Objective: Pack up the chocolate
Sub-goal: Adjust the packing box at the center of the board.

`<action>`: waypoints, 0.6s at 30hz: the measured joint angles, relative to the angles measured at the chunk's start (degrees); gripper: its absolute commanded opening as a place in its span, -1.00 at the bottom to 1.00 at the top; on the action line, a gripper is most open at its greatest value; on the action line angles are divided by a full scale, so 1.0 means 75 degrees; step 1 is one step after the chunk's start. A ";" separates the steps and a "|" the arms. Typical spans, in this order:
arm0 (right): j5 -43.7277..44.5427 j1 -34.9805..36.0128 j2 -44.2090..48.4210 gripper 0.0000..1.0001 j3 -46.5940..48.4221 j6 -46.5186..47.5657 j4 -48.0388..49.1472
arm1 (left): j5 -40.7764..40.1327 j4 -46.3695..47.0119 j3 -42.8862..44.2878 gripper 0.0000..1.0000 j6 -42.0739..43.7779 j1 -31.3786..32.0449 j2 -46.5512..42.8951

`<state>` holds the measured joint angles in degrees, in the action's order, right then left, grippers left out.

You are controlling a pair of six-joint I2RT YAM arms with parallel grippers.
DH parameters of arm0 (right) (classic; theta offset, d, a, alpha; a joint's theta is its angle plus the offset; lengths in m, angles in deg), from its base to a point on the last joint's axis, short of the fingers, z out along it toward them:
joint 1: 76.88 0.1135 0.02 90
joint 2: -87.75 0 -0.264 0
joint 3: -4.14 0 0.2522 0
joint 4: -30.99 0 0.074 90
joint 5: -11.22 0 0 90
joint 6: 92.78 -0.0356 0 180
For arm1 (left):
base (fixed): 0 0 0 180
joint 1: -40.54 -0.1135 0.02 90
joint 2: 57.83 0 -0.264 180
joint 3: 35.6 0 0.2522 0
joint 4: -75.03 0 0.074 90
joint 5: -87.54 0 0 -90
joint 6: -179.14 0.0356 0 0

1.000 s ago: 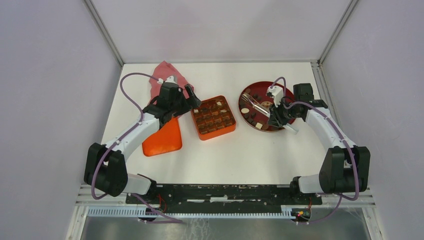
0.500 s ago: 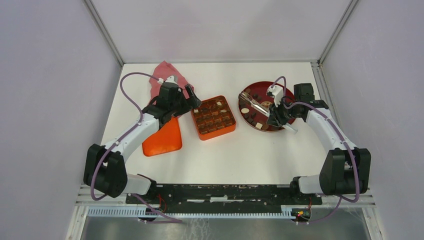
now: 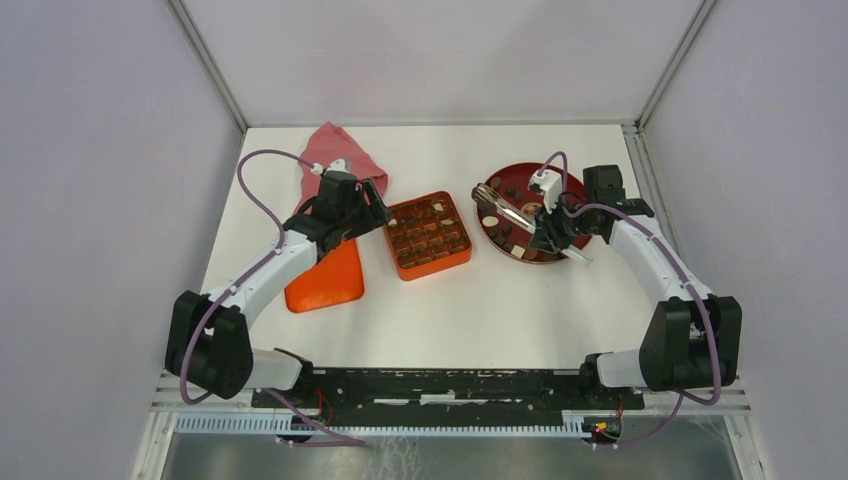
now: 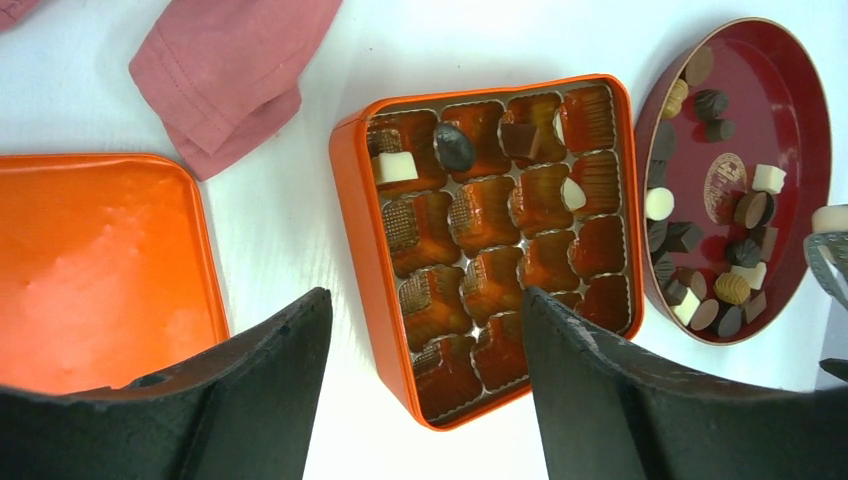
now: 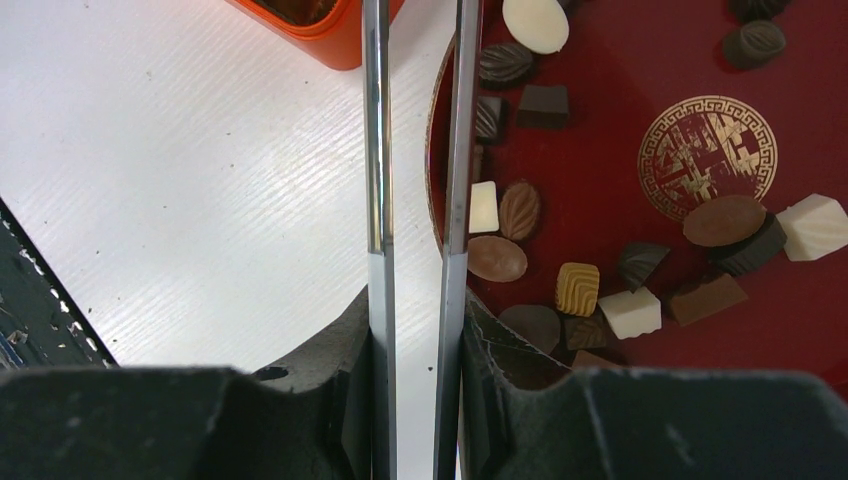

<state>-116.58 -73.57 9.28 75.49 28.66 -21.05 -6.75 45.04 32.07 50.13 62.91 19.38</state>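
Done: few chocolate pieces (image 4: pixel 454 146) in orange square gridded box (image 4: pixel 350 200)
Remaining: most, on dark red round plate (image 4: pixel 800 130), right
Left gripper (image 4: pixel 425 300): released
Right gripper (image 5: pixel 415 340): grasping metal tongs (image 5: pixel 375 150)

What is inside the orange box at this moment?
A few chocolate pieces lie in the far cells of the orange box; most cells look empty. A finger of the left gripper covers part of the near corner cells.

The box (image 4: pixel 352 220) and lid (image 4: pixel 90 270) are seen as glossy orange tin, the lid faintly dimpled. The cloth (image 4: pixel 235 60) is matt fabric. The plate (image 5: pixel 620 50) is glossy; the tongs (image 5: pixel 376 150), polished metal. The chocolate (image 5: pixel 497 258) is smooth or ribbed; the tabletop (image 5: pixel 200 200), finely grained.
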 measured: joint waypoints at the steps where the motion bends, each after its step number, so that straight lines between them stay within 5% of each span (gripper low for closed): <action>1: 0.0000 0.0038 -0.0003 -1.00 0.0023 0.0000 0.0000 | -0.0015 0.0006 0.0000 0.43 0.0009 0.0000 0.0038; 12: -0.0079 0.0373 -0.0344 -1.00 0.0452 0.0020 -0.0032 | -0.0015 0.0149 -0.0082 0.08 0.0347 0.0000 0.1096; 18: -0.0108 0.0431 -0.0493 -1.00 0.0609 0.0023 -0.0050 | -0.0032 0.0248 -0.0108 0.06 0.0350 0.0181 0.1725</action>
<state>-117.39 -70.33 5.58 80.05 28.84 -21.42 -6.99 46.90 31.26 52.75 64.27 32.32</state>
